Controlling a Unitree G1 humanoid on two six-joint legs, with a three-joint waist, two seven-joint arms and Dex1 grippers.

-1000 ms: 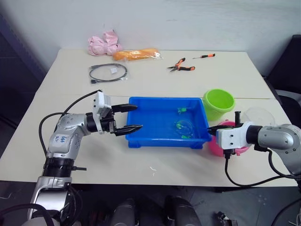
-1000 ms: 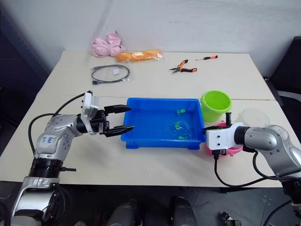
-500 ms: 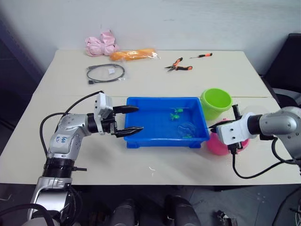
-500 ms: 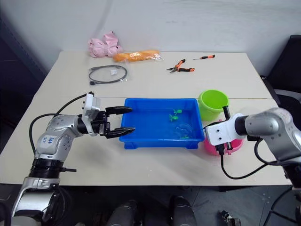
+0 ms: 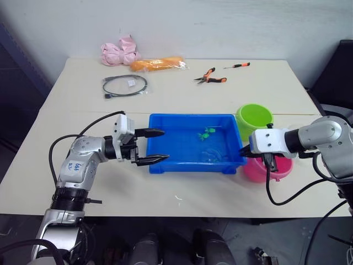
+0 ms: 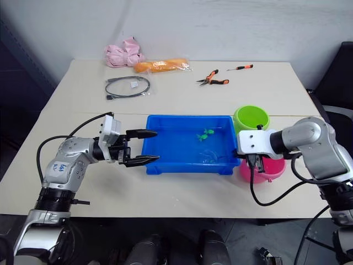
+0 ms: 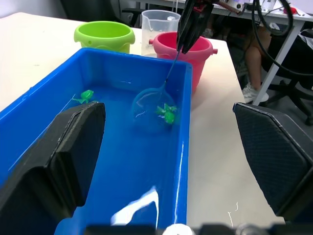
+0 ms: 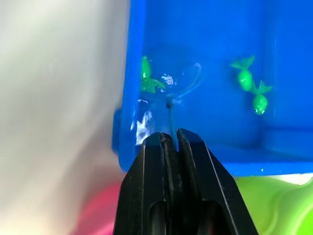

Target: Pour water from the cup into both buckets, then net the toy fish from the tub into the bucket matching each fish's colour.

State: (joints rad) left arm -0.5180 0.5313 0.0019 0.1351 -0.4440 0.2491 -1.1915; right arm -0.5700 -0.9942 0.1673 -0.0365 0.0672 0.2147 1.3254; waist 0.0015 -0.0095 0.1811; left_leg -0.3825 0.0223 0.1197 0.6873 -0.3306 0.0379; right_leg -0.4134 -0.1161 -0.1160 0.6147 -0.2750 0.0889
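Along the far edge of your bench [image 5: 182, 193] lies a pink bundle [image 5: 119, 51], and just beside it an orange bag [image 5: 157, 64]. Nearer you from those sits a coiled black cable [image 5: 125, 86]. Toward the far right, orange-handled pliers [image 5: 209, 77] rest near a small screwdriver [image 5: 237, 65] with an orange grip, the two apart.

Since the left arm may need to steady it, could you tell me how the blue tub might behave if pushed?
The tub holds water, so it probably feels heavy and resists sliding. A shove could slosh water over its low rim. Being wide and shallow on the table, it seems unlikely to tip.
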